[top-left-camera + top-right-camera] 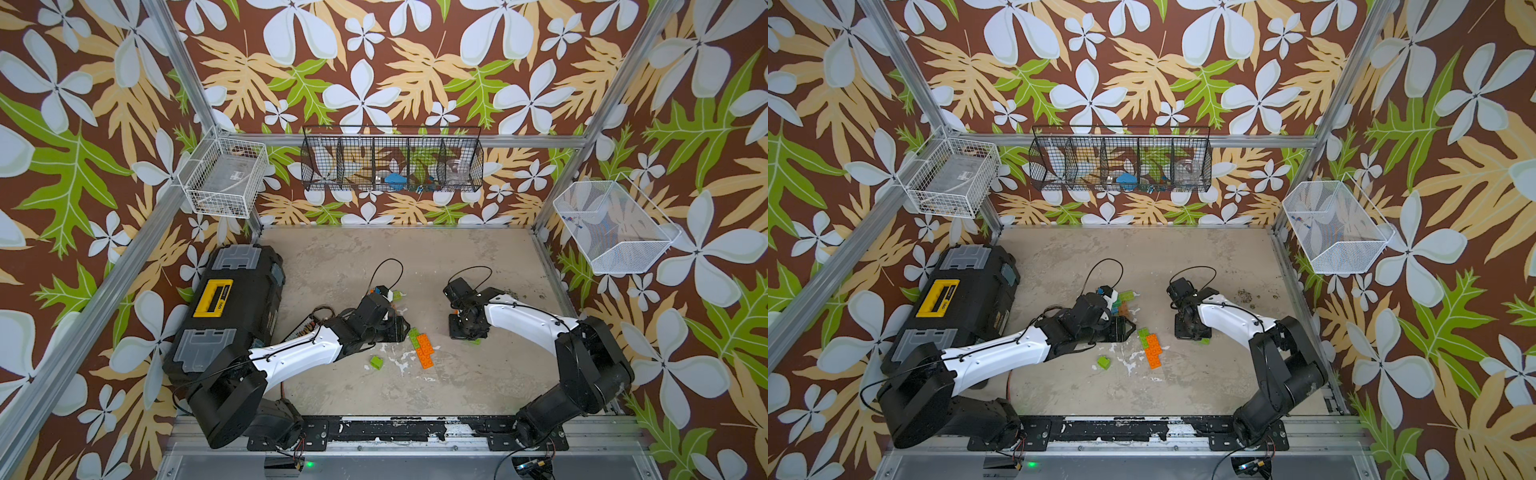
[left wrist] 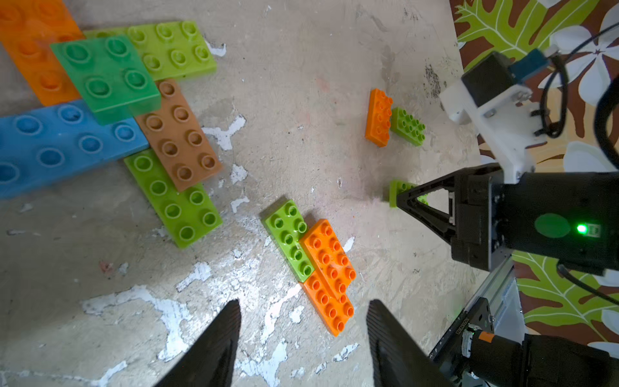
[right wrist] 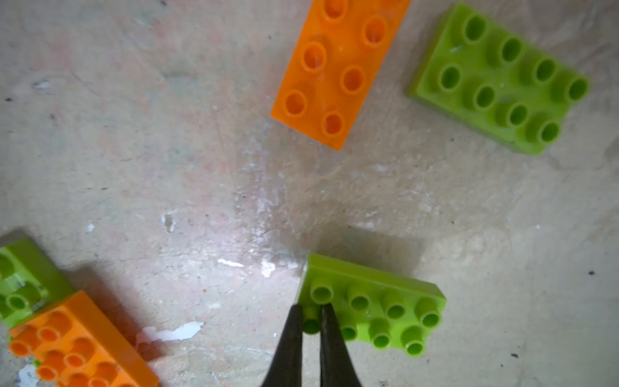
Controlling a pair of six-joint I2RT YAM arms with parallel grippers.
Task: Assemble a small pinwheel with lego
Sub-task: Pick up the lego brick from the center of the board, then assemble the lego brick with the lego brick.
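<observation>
Pinching: right jaws clamped on lime brick (image 3: 378,296) corner stud.
Brick: we judge it light, rigid, slick; prefer side walls.
Left jaws: apart.

My scuffed beige tabletop (image 1: 457,257) carries a black plastic toolbox with a yellow handle (image 1: 245,307) on my left, a flat cluster of blue, brown, green and orange studded bricks (image 2: 110,110), a joined orange-and-lime brick strip (image 1: 424,351), a small lime brick (image 1: 376,362) and an eight-stud lime brick (image 3: 371,315).

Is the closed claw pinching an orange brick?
No, the right gripper pinches a stud of a lime green brick.
</observation>
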